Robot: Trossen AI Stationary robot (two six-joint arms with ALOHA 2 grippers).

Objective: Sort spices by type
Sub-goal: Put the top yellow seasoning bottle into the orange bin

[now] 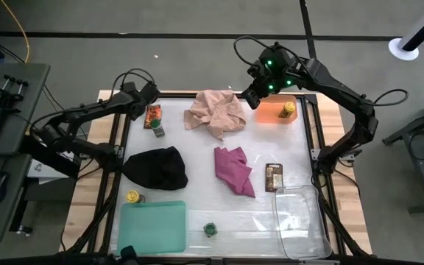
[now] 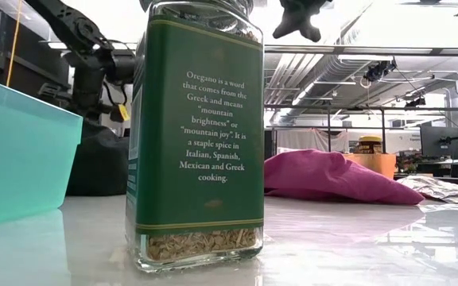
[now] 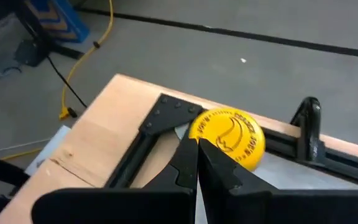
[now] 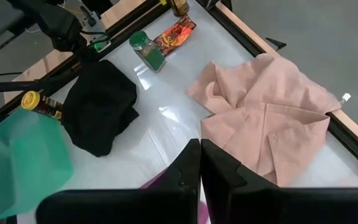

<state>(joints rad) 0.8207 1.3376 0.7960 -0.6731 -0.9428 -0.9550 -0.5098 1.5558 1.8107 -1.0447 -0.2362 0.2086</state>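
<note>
My left gripper [image 1: 143,94] hangs shut over the table's far left corner. In its wrist view the fingertips [image 3: 197,163] end at a yellow-lidded jar [image 3: 227,138]. An orange packet [image 1: 153,113] and a green-lidded jar [image 1: 157,131] lie near it. My right gripper [image 1: 259,91] is shut and empty, above the far edge between the pink cloth and the orange tray [image 1: 271,112], which holds a yellow-lidded jar [image 1: 289,109]. Another yellow-lidded jar [image 1: 132,196] stands by the green tray. A green-lidded oregano jar [image 1: 210,230] [image 2: 193,135] stands near the near edge. A brown packet [image 1: 274,177] lies flat. My left gripper comes from above with shut fingers whose tips reach the rim of the jar's yellow lid [image 3: 213,144]. I cannot tell whether they touch it. The jar stands upright in the table's far left corner.
A pink cloth [image 1: 216,112] lies at the far middle, a black cloth [image 1: 157,168] at the left, a magenta cloth [image 1: 234,171] in the middle. The green tray [image 1: 153,227] sits near left, the clear tray [image 1: 300,221] near right. A black frame rail [image 3: 148,143] borders the table.
</note>
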